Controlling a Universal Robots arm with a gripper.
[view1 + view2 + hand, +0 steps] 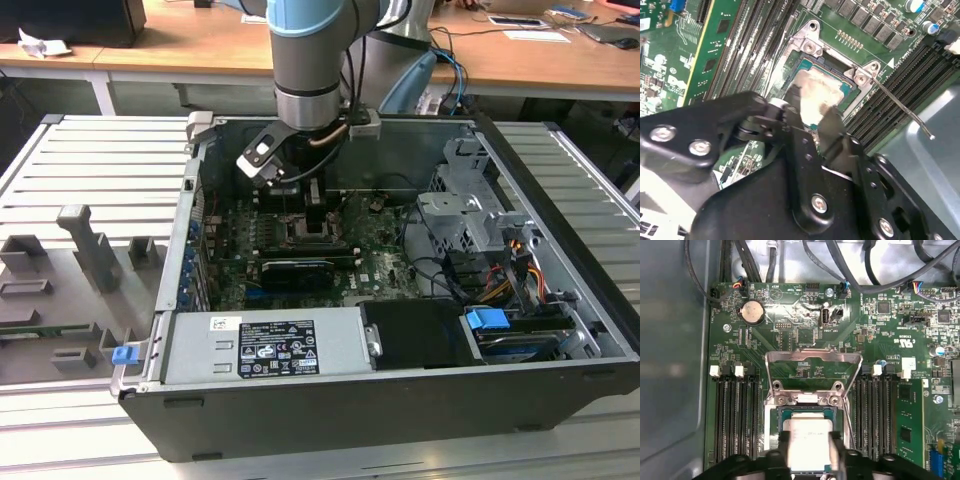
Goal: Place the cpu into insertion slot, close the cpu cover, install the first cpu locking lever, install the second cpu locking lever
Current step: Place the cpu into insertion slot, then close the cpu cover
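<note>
One end effector (812,450): I am holding the pincer part open just above the cpu (809,430), which lies unheld in the insertion slot (298,236), mid-frame in the exterior view; cpu cover (812,356) is standing open, leaving the slot reachable.

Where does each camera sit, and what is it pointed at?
Exterior view: off the arm, looking down into the open computer case; arm and pincer hang over the insertion slot.
First wrist view: on the arm, facing straight down at the motherboard, raised cpu cover and cpu; pincer shows.
Second wrist view: on the arm, slanting past the pincer's body toward the cpu.
Shared: both wrist views show cpu and pincer.
</note>
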